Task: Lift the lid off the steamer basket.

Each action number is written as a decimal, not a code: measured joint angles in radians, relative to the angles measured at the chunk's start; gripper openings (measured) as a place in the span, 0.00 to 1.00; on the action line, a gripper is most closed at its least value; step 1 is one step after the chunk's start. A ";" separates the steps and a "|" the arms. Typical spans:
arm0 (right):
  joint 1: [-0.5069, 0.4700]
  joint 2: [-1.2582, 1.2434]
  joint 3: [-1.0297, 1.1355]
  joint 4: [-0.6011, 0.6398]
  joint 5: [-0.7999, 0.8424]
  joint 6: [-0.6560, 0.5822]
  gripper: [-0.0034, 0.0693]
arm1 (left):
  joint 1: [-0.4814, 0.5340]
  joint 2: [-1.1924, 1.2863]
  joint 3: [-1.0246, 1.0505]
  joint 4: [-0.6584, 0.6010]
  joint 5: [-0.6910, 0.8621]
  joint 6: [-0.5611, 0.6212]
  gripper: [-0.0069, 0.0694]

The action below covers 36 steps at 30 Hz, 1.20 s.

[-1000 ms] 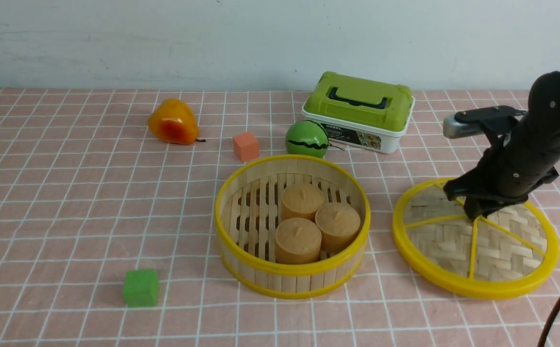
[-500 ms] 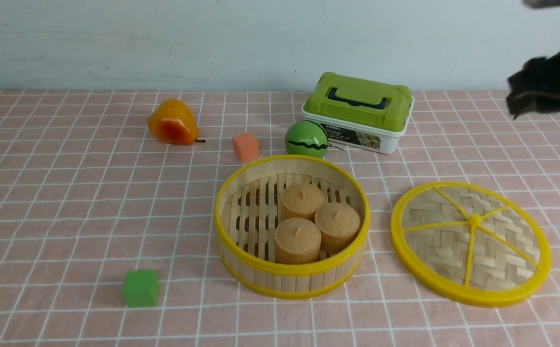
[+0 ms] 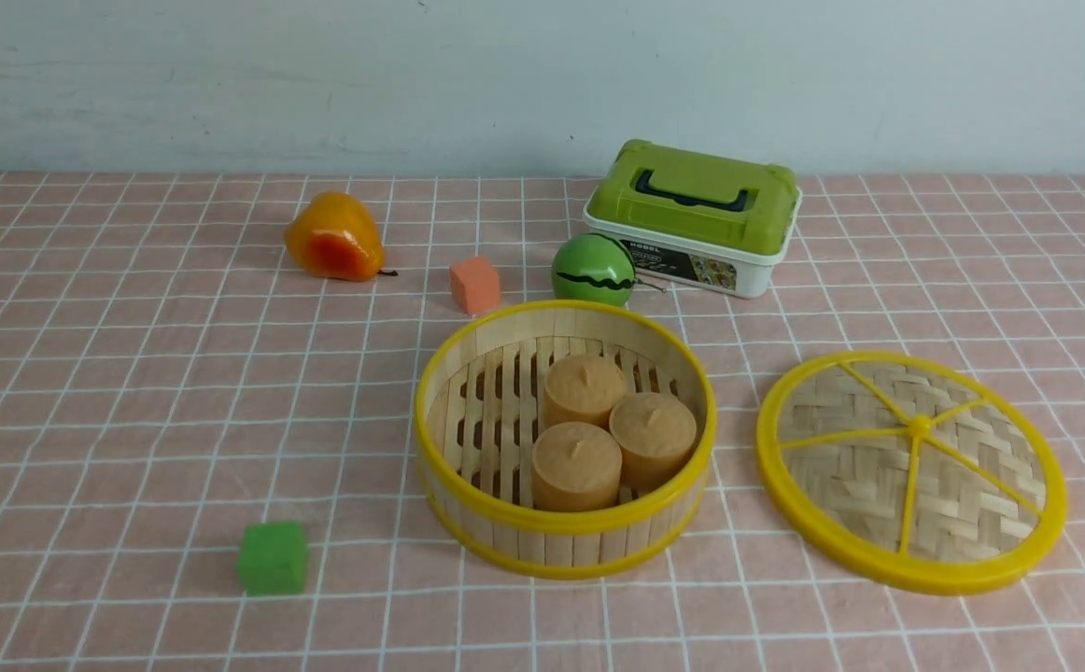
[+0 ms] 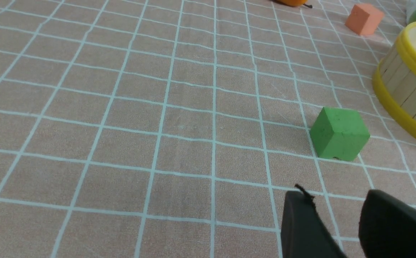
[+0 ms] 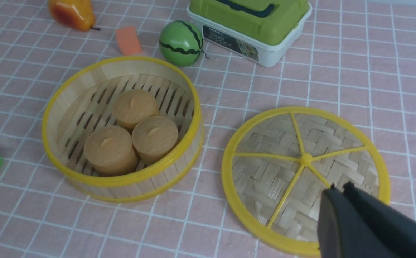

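Note:
The steamer basket stands uncovered in the middle of the cloth, with three tan buns inside it. The lid lies flat on the cloth just to the basket's right, apart from it. Neither arm shows in the front view. In the right wrist view my right gripper hangs above the lid, shut and holding nothing, with the basket beyond it. My left gripper hovers low over bare cloth, open and holding nothing, with the basket's wall off to one side.
A white box with a green lid stands behind the basket, and a green striped ball sits beside it. An orange cube and an orange-yellow pear lie further left. A green cube sits at the front left, close to my left gripper.
My right gripper was down on the lid's centre a second ago. It rose to the upper right and has left the front view. The lid stays on the cloth.

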 joint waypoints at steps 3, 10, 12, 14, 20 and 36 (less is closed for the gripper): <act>0.000 -0.091 0.047 0.019 0.005 -0.002 0.02 | 0.000 0.000 0.000 0.000 0.000 0.000 0.40; 0.000 -0.195 0.063 0.032 0.135 -0.002 0.02 | 0.000 0.000 0.000 0.000 0.000 0.000 0.40; 0.000 -0.207 0.063 0.033 0.174 -0.002 0.02 | 0.000 0.000 0.000 0.000 0.000 0.000 0.40; 0.000 -0.214 0.064 0.034 0.209 -0.002 0.02 | 0.000 0.000 0.000 0.000 0.000 0.000 0.40; 0.000 -0.217 0.064 0.025 0.311 -0.003 0.03 | 0.000 0.000 0.000 0.000 0.000 0.000 0.40; 0.000 -0.423 0.580 -0.128 -0.464 -0.003 0.03 | 0.000 0.000 0.000 0.000 0.000 0.000 0.40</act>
